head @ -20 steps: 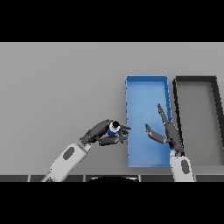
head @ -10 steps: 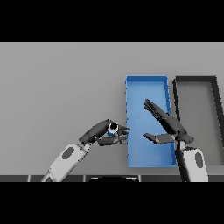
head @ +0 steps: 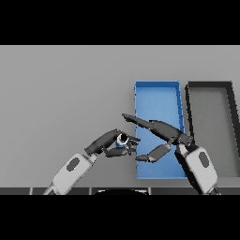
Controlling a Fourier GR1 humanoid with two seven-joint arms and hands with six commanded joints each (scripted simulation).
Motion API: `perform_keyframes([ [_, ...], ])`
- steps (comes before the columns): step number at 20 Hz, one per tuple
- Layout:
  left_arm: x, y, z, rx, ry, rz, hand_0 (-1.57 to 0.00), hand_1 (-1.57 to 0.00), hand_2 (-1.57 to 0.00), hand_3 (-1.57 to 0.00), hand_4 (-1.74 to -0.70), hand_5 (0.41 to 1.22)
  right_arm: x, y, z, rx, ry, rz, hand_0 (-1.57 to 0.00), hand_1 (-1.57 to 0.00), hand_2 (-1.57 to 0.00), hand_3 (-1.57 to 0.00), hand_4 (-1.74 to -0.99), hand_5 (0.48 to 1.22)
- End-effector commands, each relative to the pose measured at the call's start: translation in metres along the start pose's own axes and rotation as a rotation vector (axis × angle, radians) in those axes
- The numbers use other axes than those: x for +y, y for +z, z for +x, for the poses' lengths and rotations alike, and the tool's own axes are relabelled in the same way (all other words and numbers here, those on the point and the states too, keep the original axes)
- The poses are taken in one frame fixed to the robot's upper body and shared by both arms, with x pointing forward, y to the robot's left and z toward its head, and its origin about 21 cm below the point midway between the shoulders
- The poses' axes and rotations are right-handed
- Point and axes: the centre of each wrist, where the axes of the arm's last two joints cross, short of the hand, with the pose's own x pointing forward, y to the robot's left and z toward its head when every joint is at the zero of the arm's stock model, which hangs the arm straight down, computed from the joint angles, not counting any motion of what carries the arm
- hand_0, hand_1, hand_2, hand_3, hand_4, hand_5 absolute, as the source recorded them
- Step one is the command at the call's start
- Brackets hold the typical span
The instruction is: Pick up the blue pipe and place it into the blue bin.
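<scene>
The blue pipe (head: 122, 139) is a short blue piece with a white and dark end, held just left of the blue bin (head: 157, 95). My left hand (head: 108, 144) is curled round it, thumb below and fingers above. My right hand (head: 161, 136) reaches in from the lower right over the bin's near half, open, with its straight fingers pointing left toward the pipe and its thumb lower down. The fingertips stop a short way above the pipe. Most of the pipe is hidden by the left hand.
A black bin (head: 210, 88) stands right of the blue one, side by side with it. Grey table (head: 61, 93) stretches to the left and far side.
My right hand has swung left across the blue bin toward the pipe, its fingers stretched out. The left hand with the pipe has hardly moved.
</scene>
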Motion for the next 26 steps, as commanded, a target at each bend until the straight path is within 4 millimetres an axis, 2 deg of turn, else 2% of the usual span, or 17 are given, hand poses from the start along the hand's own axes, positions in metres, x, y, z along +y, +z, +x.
perform_keyframes([
  [1, 0.002, 0.0, -0.002, -0.001, -0.008, 0.006, -1.57, -1.57, -1.57, -1.44, -1.73, 1.221, 0.002, -0.006, 0.001, -0.005, 0.011, 0.029, 0.0, 0.0, 0.0, 0.0, -1.307, 0.497],
  [3, 0.004, 0.0, -0.005, -0.006, 0.0, 0.005, -1.57, -1.57, -1.57, -1.49, -1.63, 1.221, 0.0, -0.022, 0.005, -0.006, 0.037, 0.071, 0.0, 0.0, 0.0, 0.0, -1.27, 0.51],
  [6, 0.004, -0.004, -0.003, -0.012, 0.007, -0.006, -1.57, -1.57, -1.57, -1.53, -1.54, 1.221, 0.007, -0.041, 0.004, 0.008, 0.045, 0.122, 0.0, 0.0, 0.0, 0.0, -1.243, 0.522],
  [8, 0.004, -0.002, -0.006, -0.003, -0.004, -0.013, -1.57, -1.57, -1.57, -1.54, -1.51, 1.221, 0.009, -0.058, 0.002, 0.03, 0.042, 0.132, 0.0, 0.0, 0.0, 0.0, -1.218, 0.509],
  [11, 0.006, 0.0, -0.008, 0.012, -0.011, -0.004, -1.57, -1.57, -1.57, -1.56, -1.47, 1.221, 0.008, -0.071, 0.002, 0.037, 0.028, 0.169, 0.0, 0.0, -0.01, 0.0, -1.21, 0.498],
  [12, 0.008, -0.001, -0.009, 0.03, -0.012, -0.002, -1.57, -1.57, -1.57, -1.56, -1.52, 1.221, 0.008, -0.075, 0.003, 0.039, 0.032, 0.183, -0.02, -0.03, -0.05, -0.03, -1.236, 0.493],
  [13, 0.006, 0.0, -0.006, 0.013, -0.013, -0.006, -1.57, -1.57, -1.57, -1.28, -1.57, 1.221, 0.008, -0.08, 0.002, 0.045, 0.034, 0.203, -0.11, -0.14, -0.16, -0.12, -1.291, 0.483],
  [14, 0.004, -0.003, -0.004, 0.059, -0.053, -0.001, -1.57, -1.57, -1.57, -1.19, -1.6, 1.221, 0.008, -0.087, 0.003, 0.039, 0.044, 0.214, -0.26, -0.3, -0.31, -0.25, -1.348, 0.477],
  [15, 0.005, 0.0, -0.002, 0.085, -0.11, -0.013, -1.57, -1.53, -1.57, -1.12, -1.63, 1.221, 0.011, -0.09, 0.007, 0.021, 0.053, 0.237, -0.47, -0.49, -0.49, -0.52, -1.365, 0.477],
  [16, 0.001, 0.001, 0.001, 0.095, -0.108, 0.001, -1.57, -1.54, -1.57, -1.12, -1.65, 1.221, 0.013, -0.094, 0.006, -0.007, 0.044, 0.251, -0.69, -0.7, -0.71, -0.66, -1.433, 0.486],
  [18, 0.002, -0.002, 0.001, 0.06, -0.094, 0.007, -1.57, -1.55, -1.57, -1.28, -1.68, 1.221, 0.014, -0.098, 0.007, -0.046, 0.013, 0.248, -1.01, -1.02, -1.02, -0.88, -1.527, 0.57],
  [19, 0.004, -0.003, 0.0, 0.025, -0.069, 0.004, -1.57, -1.55, -1.57, -1.34, -1.69, 1.221, 0.014, -0.099, 0.004, -0.02, -0.008, 0.248, -1.12, -1.13, -1.13, -1.02, -1.498, 0.638],
  [20, 0.005, -0.003, -0.002, -0.012, -0.042, 0.004, -1.57, -1.56, -1.57, -1.39, -1.7, 1.221, 0.015, -0.1, 0.003, -0.009, -0.02, 0.248, -1.21, -1.22, -1.22, -1.13, -1.474, 0.755],
  [21, 0.005, -0.004, -0.003, -0.034, -0.022, 0.0, -1.57, -1.56, -1.57, -1.42, -1.71, 1.221, 0.019, -0.101, 0.002, -0.031, -0.025, 0.245, -1.28, -1.29, -1.29, -1.22, -1.457, 0.848],
  [23, 0.005, -0.003, -0.002, -0.034, -0.008, 0.002, -1.57, -1.56, -1.57, -1.48, -1.72, 1.221, 0.018, -0.101, 0.005, -0.034, 0.024, 0.251, -1.39, -1.39, -1.39, -1.34, -1.438, 0.982],
  [26, 0.009, -0.003, -0.002, -0.015, -0.036, 0.001, -1.57, -1.57, -1.57, -1.52, -1.73, 1.221, 0.021, -0.098, 0.003, -0.056, 0.057, 0.271, -1.48, -1.48, -1.48, -1.45, -1.445, 1.099],
])
